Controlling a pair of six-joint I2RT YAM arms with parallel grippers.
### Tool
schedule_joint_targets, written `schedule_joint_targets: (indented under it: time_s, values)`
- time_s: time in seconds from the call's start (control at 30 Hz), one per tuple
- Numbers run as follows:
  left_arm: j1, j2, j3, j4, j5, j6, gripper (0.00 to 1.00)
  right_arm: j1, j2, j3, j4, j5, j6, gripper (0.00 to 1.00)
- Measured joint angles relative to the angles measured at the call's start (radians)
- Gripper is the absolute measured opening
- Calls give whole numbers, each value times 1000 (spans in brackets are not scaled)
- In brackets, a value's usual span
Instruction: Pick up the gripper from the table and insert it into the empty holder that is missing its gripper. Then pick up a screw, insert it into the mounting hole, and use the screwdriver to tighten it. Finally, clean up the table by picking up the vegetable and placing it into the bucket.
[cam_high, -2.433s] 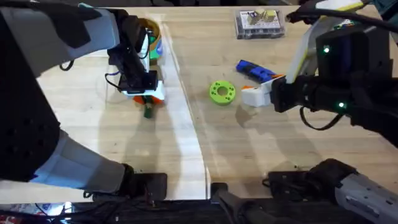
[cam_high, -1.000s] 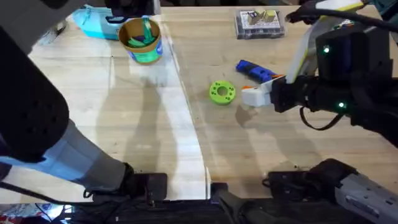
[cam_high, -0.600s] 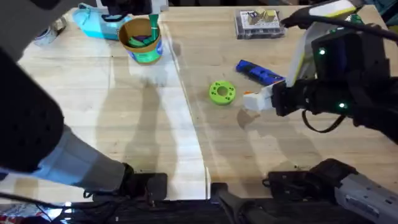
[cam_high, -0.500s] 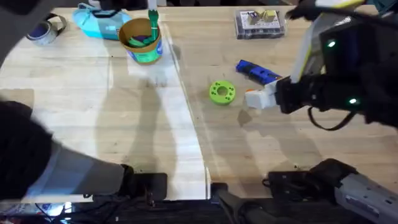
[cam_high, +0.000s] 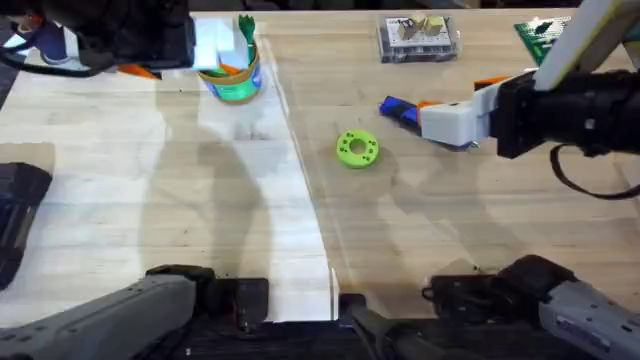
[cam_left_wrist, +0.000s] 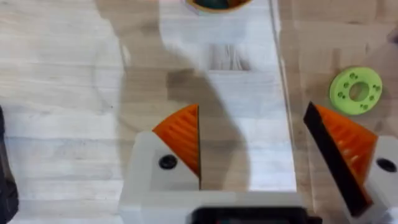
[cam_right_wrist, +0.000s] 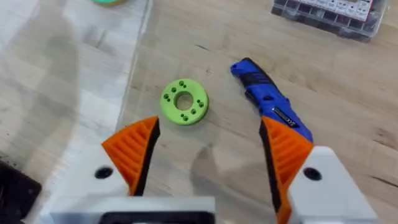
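The vegetable, a toy carrot (cam_high: 246, 24), stands in the yellow-tan bucket (cam_high: 238, 88) with its green top poking above the rim. My left gripper (cam_high: 185, 58) hovers high beside the bucket. It is open, and its orange pads (cam_left_wrist: 183, 134) have only bare table between them, with the bucket's rim (cam_left_wrist: 214, 3) farther off. My right gripper (cam_high: 465, 100) hangs open above the blue screwdriver (cam_high: 400, 108). The screwdriver (cam_right_wrist: 267, 99) lies beyond its right pad (cam_right_wrist: 286, 146). The loose gripper and the holder are out of view.
A round green disc with holes (cam_high: 357, 148) lies mid-table; the disc (cam_right_wrist: 184, 101) sits between and beyond the right fingers. A clear compartment box of small parts (cam_high: 418, 38) stands at the back. A green circuit board (cam_high: 540, 30) is at the far right.
The left gripper lifted the carrot off the table, carried it back to the bucket and let it go there. The right gripper rose and shifted back over the screwdriver.
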Motion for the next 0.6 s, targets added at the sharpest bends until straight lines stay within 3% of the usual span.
schedule_joint_targets:
  time_s: [0.6]
  values:
    - [0, 5, 0, -39, 16, 2, 986, 0, -5, 0, 1, 0, 6, 957]
